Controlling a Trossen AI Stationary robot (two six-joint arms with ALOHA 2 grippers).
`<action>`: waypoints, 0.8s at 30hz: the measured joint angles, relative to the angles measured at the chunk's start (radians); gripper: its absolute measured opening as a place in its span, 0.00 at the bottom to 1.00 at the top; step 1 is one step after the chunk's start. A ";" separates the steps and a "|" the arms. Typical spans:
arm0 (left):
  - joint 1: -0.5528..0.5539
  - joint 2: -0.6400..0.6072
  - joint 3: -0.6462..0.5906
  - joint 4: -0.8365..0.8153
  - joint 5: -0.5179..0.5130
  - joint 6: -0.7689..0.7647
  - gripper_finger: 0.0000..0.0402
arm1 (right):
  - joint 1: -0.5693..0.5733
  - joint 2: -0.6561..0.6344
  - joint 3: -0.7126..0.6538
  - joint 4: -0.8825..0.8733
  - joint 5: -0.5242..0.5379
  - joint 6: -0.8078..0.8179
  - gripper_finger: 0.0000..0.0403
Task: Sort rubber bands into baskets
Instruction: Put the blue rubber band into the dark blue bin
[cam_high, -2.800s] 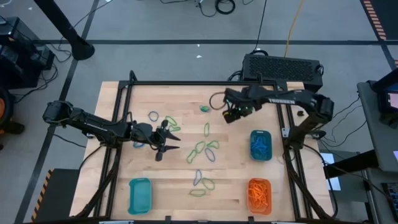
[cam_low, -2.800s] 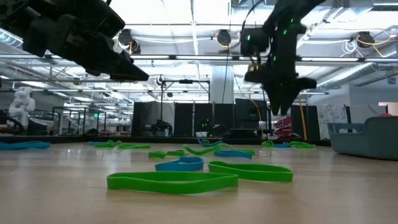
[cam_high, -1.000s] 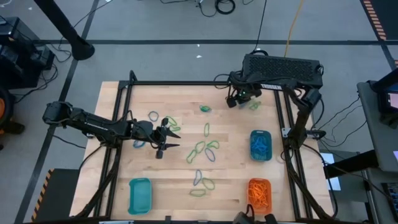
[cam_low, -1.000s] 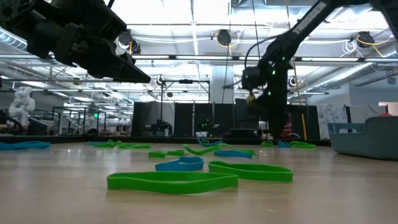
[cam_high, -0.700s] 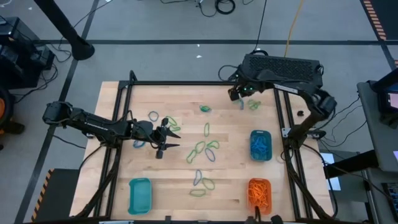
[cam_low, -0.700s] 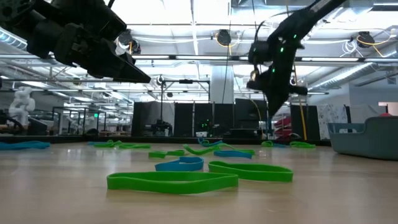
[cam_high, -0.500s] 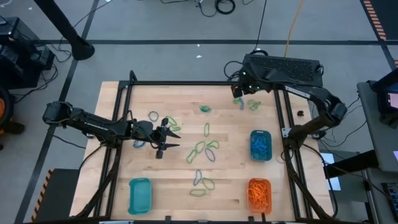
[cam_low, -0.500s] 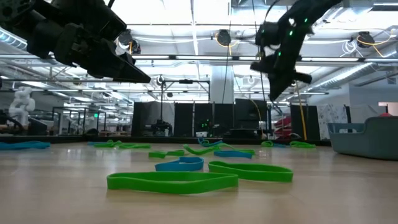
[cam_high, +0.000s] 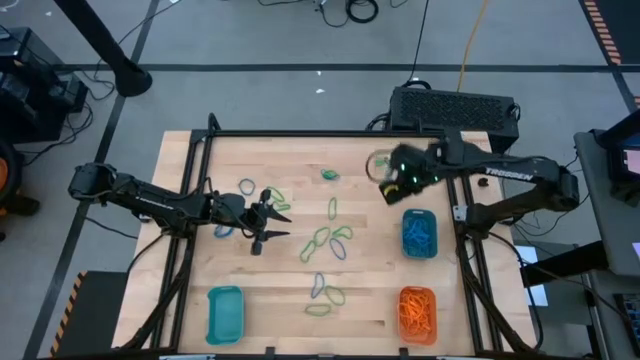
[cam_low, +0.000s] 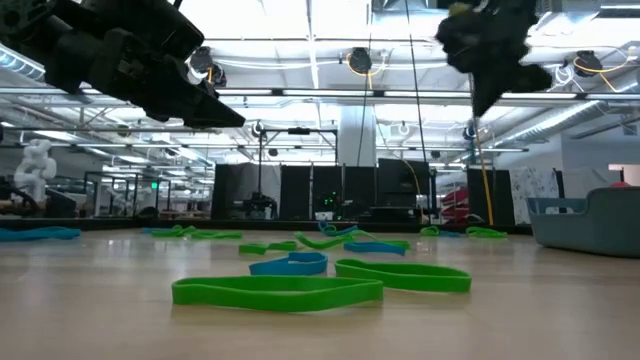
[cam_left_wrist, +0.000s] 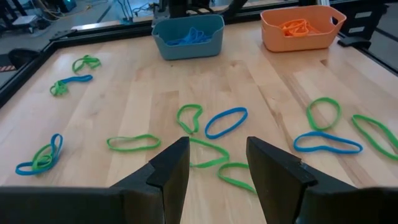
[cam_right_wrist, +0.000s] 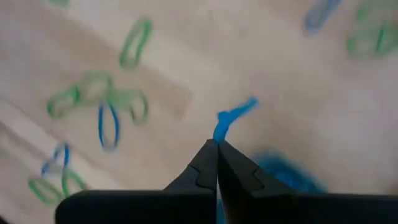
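Observation:
Several green and blue rubber bands lie flat on the wooden table. My right gripper hovers high above the table's far right part, just beyond the teal-blue basket that holds blue bands. It is shut on a blue rubber band. An orange basket with orange bands stands at the near right, another teal basket at the near left. My left gripper waits open above the table's left middle, over loose bands, touching nothing. My right gripper pinches one end of the blue band between its two fingertips, coming at it from above and pointing steeply down. The band is bunched into a short strip that juts out past the fingertips, lifted clear of the table.
A black box sits past the table's far right corner. The table is edged by a black metal frame. More green and blue bands lie on the table's far side, beyond the loose pile and the baskets.
My right gripper, shut, has risen from the table near its far edge with the blue band. It has swung toward the near edge and the teal-blue basket, tipping to point more steeply down. The band is now lifted clear.

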 joint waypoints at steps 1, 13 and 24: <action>0.000 0.000 0.000 0.000 0.000 0.000 0.42 | 0.041 -0.001 0.000 -0.028 0.000 0.042 0.00; 0.000 0.000 0.000 -0.008 0.000 -0.002 0.42 | 0.411 0.036 -0.003 -0.176 0.018 0.425 0.00; 0.000 0.000 0.000 -0.012 0.008 -0.027 0.42 | 0.450 0.056 -0.202 -0.154 0.037 0.490 0.00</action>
